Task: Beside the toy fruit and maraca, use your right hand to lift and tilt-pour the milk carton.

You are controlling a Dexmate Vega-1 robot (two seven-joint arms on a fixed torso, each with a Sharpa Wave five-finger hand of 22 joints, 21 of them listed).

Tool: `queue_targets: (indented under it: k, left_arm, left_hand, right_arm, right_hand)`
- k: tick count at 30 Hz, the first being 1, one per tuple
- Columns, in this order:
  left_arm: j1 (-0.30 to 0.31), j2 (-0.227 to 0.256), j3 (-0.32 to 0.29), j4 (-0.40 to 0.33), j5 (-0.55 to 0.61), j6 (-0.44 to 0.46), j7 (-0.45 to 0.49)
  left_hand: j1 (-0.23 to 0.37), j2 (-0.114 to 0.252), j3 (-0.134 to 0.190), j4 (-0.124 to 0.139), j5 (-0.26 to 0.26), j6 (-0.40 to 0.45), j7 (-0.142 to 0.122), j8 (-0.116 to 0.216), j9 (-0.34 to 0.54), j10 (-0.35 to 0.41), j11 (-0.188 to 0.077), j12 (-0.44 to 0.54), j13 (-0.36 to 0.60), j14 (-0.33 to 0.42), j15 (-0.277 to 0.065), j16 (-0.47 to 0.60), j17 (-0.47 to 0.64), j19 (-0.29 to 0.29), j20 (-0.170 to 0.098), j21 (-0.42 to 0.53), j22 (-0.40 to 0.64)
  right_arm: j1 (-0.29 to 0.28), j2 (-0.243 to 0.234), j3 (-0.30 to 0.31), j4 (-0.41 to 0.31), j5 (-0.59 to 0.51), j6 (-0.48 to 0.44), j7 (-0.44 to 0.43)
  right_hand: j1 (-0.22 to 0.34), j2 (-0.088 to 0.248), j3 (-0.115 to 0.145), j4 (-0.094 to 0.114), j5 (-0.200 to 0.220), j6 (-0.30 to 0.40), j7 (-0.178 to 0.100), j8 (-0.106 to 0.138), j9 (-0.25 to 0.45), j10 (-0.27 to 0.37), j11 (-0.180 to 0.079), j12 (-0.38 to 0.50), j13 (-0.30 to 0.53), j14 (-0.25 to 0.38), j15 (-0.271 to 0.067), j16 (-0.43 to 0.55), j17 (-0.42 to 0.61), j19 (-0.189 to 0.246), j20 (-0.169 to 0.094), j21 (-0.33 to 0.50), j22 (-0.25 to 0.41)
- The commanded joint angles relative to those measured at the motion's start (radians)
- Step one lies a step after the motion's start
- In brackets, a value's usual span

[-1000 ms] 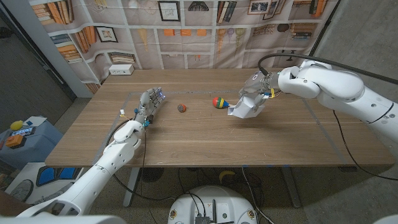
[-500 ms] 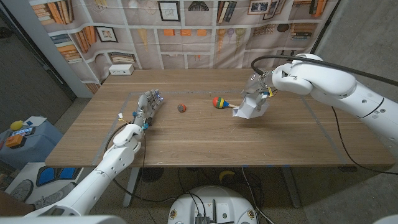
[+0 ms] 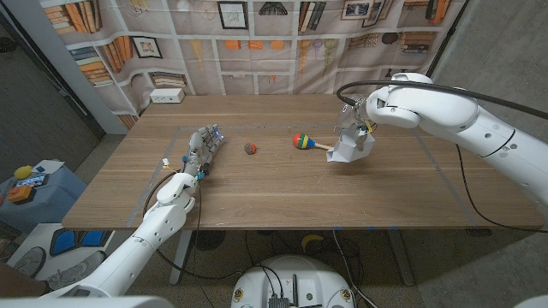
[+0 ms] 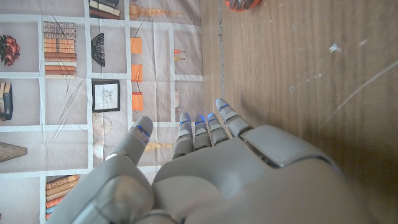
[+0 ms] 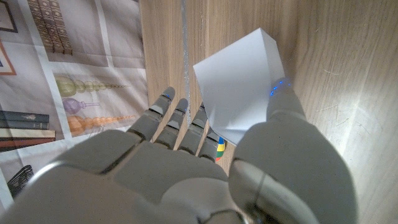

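My right hand [image 3: 353, 135] grips the white milk carton [image 3: 345, 151] and holds it tilted above the table, right of centre. The right wrist view shows the carton [image 5: 242, 93] as a white box between the thumb and the fingers [image 5: 174, 121] of my right hand [image 5: 186, 174]. The maraca [image 3: 302, 141], red, yellow, green and blue with a pale handle, lies just left of the carton. The small reddish toy fruit [image 3: 251, 148] sits further left, mid-table. My left hand [image 3: 203, 147] rests at the table's left with straight fingers, holding nothing; the left wrist view shows that hand [image 4: 211, 155] the same.
The wooden table [image 3: 282, 197] has broad bare space in front and to the right. A printed bookshelf backdrop [image 3: 257, 34] hangs behind it, with a small white box [image 3: 167, 96] at the back left edge. The toy fruit [image 4: 244, 4] shows ahead of the left fingers.
My right hand has carried the tilted carton slightly right and back, away from the maraca, and the arm has swung leftward. The left hand has shifted slightly; the fruit and maraca have not moved.
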Motion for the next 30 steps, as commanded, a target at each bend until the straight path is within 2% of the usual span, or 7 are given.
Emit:
queue_targets:
  k: [1, 11, 22, 30]
  left_arm:
    - [0.002, 0.002, 0.0, 0.0, -0.005, 0.003, -0.008]
    - [0.009, 0.003, -0.002, 0.001, -0.013, 0.002, -0.018]
    - [0.023, 0.003, -0.007, -0.008, -0.017, -0.003, -0.014]
    - [0.034, 0.012, -0.011, -0.025, -0.02, 0.004, -0.009]
  left_hand:
    - [0.001, 0.077, 0.002, 0.009, 0.0, 0.008, -0.004, 0.0, 0.002, 0.011, 0.0, 0.004, 0.003, 0.007, 0.001, 0.004, 0.005, 0.006, 0.002, -0.003, 0.001]
    - [0.0, 0.077, 0.003, 0.012, 0.0, 0.008, -0.004, -0.001, 0.002, 0.011, 0.001, 0.003, 0.003, 0.008, 0.001, 0.004, 0.005, 0.006, 0.003, -0.003, 0.001]
    - [-0.001, 0.075, 0.005, 0.015, 0.0, 0.007, -0.005, -0.002, 0.002, 0.012, 0.001, 0.003, 0.003, 0.009, 0.002, 0.004, 0.005, 0.006, 0.003, -0.003, 0.001]
    - [-0.001, 0.075, 0.006, 0.017, 0.0, 0.006, -0.006, -0.002, 0.002, 0.011, 0.001, 0.002, 0.003, 0.009, 0.002, 0.004, 0.005, 0.006, 0.004, -0.003, 0.001]
  right_arm:
    - [0.021, 0.039, -0.032, 0.007, -0.093, 0.052, 0.071]
    - [0.036, 0.073, -0.064, 0.013, -0.15, 0.077, 0.127]
    - [0.018, 0.074, -0.061, -0.001, -0.207, 0.072, 0.124]
    - [0.03, 0.087, -0.074, 0.013, -0.229, 0.09, 0.149]
  right_hand:
    - [0.001, 0.01, 0.002, -0.002, -0.003, -0.005, 0.005, -0.002, 0.004, -0.004, 0.001, -0.004, 0.005, 0.002, -0.097, 0.0, 0.001, 0.004, -0.001, 0.001, 0.004]
    - [-0.01, 0.014, -0.001, 0.002, -0.005, -0.013, 0.003, -0.008, 0.004, -0.009, 0.002, -0.009, 0.008, -0.002, -0.094, -0.002, 0.002, -0.004, 0.003, -0.002, 0.004]
    - [-0.013, 0.017, -0.001, 0.0, -0.005, -0.031, 0.005, -0.017, 0.004, -0.016, 0.006, -0.015, 0.011, -0.007, -0.087, -0.004, 0.001, -0.007, 0.0, -0.002, 0.004]
    - [-0.011, 0.022, 0.001, -0.002, -0.006, -0.032, 0.004, -0.018, 0.005, -0.018, 0.007, -0.017, 0.014, -0.013, -0.082, -0.007, 0.001, -0.017, -0.009, -0.005, 0.004]
